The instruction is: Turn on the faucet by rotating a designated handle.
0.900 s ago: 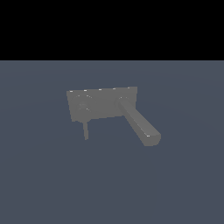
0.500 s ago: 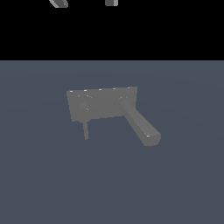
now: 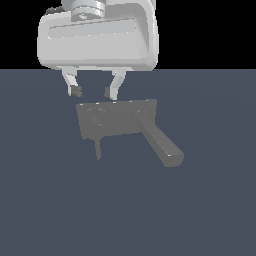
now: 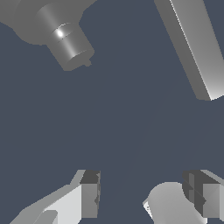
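The grey faucet shows in the exterior view as a flat block body [image 3: 117, 120] with a long square spout [image 3: 161, 144] reaching toward the exterior view's right. A thin handle bar [image 3: 98, 149] hangs below the body's left end. My white gripper [image 3: 93, 92] is open and empty, its fingertips just above the body's left top edge and apart from it. In the wrist view the gripper [image 4: 146, 194] is open. Beyond it lie a grey cylinder with a small nub [image 4: 68, 41] and the spout [image 4: 192, 43]. A pale round part [image 4: 168, 206] lies between the fingers.
A flat dark blue-grey floor [image 3: 60, 210] surrounds the faucet. No other objects show.
The gripper has come down into the exterior view from the top; before, only its fingertips showed at the top edge. The faucet has not moved.
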You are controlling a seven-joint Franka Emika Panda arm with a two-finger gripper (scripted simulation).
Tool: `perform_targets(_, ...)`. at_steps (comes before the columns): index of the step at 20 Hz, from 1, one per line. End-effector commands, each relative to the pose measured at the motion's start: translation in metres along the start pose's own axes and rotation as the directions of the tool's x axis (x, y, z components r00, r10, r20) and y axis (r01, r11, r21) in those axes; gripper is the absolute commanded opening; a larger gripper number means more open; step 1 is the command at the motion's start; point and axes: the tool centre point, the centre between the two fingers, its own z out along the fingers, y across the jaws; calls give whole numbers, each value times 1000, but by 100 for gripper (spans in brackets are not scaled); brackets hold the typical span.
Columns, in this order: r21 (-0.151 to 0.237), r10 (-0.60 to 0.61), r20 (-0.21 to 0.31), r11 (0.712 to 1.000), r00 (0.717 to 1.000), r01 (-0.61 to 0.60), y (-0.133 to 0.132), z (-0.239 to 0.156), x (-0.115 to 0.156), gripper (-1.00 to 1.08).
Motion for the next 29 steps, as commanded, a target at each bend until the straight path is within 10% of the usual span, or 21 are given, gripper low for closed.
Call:
perform_targets(1,68,130,13,989,991,-130,8,13,24,44)
perform_targets(4,15,38,-31,999,999,-38,-32,17,21,72)
perform_targets(6,68,222,21,972,975,-223,17,39,37,36)
perform_targets(7,120,286,19,951,958,-286,4,34,59,90)
perform_targets(10,19,163,9,986,987,-163,-30,82,40,69)
perform_targets(12,36,201,-55,979,978,-199,-22,77,84,35)
perform_targets(14,-11,65,-94,998,993,-67,-72,101,76,77)
perform_targets(15,43,69,-120,997,990,-65,-50,87,114,65)
perform_targets(16,78,76,-138,995,987,-65,-57,80,130,-79)
perform_targets(17,98,125,-92,988,988,-116,-61,109,120,78)
perform_targets(18,78,142,-74,988,987,-136,-45,132,114,14)
perform_targets(19,44,155,-81,987,985,-151,14,144,128,71)
perform_targets(20,28,192,-101,981,976,-190,4,148,123,-34)
perform_targets(21,35,233,-118,973,965,-230,19,150,127,75)
perform_targets(22,23,232,-139,973,963,-232,27,154,129,64)
perform_targets(23,19,244,-150,970,958,-244,33,159,127,-57)
perform_targets(24,27,249,-190,968,950,-248,33,154,138,86)
perform_targets(25,10,270,-165,962,949,-272,43,177,118,95)
perform_targets(26,93,285,-218,958,933,-270,-48,147,161,-68)
perform_targets(27,141,294,-248,954,923,-266,-39,126,152,-68)
perform_targets(29,128,156,-261,984,953,-126,-105,134,116,-82)
